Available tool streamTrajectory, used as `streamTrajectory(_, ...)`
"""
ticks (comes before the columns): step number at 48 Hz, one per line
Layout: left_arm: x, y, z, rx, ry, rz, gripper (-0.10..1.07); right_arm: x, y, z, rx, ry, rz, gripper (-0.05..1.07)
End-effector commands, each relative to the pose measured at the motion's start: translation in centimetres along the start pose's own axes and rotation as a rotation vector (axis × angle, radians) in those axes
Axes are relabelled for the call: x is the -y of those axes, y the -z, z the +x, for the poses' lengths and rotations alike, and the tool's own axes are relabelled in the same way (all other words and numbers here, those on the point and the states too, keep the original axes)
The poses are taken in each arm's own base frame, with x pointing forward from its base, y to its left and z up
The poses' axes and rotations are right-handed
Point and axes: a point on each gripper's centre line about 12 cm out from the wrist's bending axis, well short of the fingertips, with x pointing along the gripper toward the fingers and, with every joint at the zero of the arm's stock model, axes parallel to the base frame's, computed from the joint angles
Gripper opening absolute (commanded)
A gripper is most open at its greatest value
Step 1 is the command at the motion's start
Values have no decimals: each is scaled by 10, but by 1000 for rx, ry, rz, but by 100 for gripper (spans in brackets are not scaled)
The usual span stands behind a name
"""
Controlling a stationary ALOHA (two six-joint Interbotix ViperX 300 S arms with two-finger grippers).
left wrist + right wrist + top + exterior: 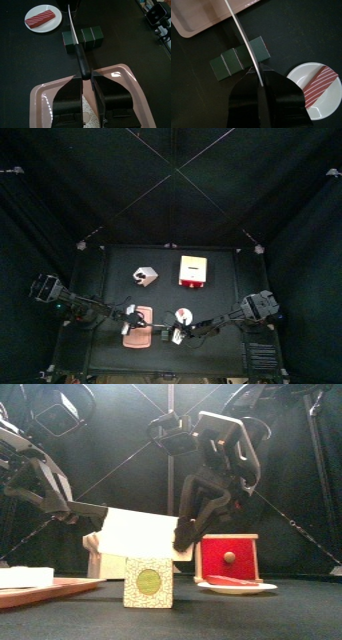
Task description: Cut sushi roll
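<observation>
The sushi roll is a dark green block marked into sections. It stands on the black table between the pink tray and the white plate, and also shows in the right wrist view and the front view. A knife lies edge-down across the roll. My left gripper is shut on its black handle, above the tray. The grey blade runs into my right gripper, which is closed on its far end by the plate.
A pink tray lies under the left gripper, with something white on it. A white plate holding a red-and-white slice sits by the right gripper. A red box and a white box stand behind, mid-table.
</observation>
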Motion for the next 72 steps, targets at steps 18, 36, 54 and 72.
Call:
streamTrajectory(18, 7, 9, 3, -40, 20, 23, 44, 3, 5, 0, -21, 9, 16, 27)
streamTrajectory(36, 5, 11, 7, -54, 13, 13, 44, 4, 8, 6, -30, 12, 15, 27)
streamTrajectory(54, -3, 13, 12, -71, -12, -32, 43, 5, 11, 12, -40, 20, 14, 27)
streamTrajectory(72, -5, 16, 23, -103, -16, -38, 44, 5, 12, 17, -47, 11, 21, 27)
